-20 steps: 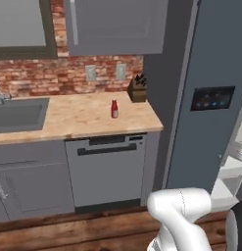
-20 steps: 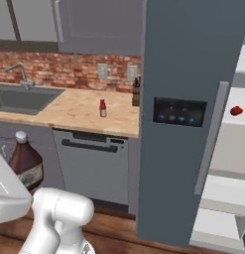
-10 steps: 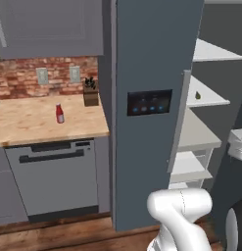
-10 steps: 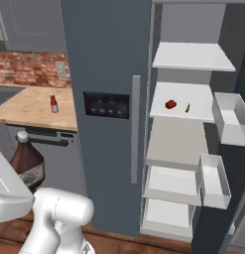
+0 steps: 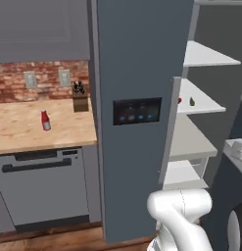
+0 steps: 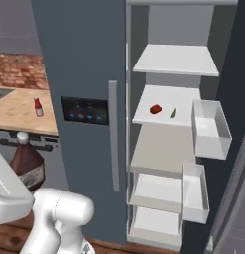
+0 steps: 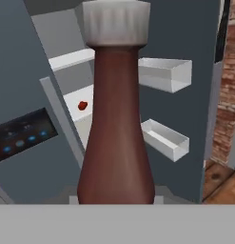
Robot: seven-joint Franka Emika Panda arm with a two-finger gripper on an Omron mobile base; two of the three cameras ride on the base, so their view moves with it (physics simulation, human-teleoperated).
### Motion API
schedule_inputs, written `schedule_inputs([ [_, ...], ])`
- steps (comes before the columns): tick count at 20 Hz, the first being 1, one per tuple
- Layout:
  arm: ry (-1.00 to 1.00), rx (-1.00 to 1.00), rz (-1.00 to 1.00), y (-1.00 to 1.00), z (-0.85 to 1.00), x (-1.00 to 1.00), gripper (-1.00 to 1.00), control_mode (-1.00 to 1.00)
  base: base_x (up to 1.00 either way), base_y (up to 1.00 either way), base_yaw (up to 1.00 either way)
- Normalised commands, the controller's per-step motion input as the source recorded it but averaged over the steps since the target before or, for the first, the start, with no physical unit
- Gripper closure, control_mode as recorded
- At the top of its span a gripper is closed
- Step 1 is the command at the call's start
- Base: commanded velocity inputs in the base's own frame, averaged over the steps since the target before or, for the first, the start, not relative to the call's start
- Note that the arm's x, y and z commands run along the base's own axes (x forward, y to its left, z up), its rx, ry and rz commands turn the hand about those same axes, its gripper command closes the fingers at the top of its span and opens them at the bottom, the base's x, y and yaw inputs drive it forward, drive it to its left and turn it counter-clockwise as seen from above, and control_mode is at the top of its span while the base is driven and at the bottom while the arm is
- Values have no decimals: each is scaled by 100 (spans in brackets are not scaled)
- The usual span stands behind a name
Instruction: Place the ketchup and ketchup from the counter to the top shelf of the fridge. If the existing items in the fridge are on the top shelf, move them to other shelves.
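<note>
We hold the dark ketchup bottle (image 7: 116, 128) upright, gripper (image 7: 116, 199) closed around its wide base, facing the open fridge (image 6: 84, 59). Looks rigid, smooth, bottom-heavy; a low grip suits.

The base has swung right: the open fridge (image 6: 84, 59) now sits centre, bench (image 5: 24, 130) and red bottle (image 5: 45, 120) sliding away left.
</note>
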Motion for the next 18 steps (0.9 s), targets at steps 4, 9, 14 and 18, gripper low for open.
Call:
schedule_inputs([
  [4,0,0,0,0,0,0,100,100,48,-7,16],
  [9,0,0,0,0,0,0,100,100,38,-56,16],
  [14,0,0,0,0,0,0,100,100,43,-40,12],
  [18,0,0,0,0,0,0,100,100,44,-15,9],
])
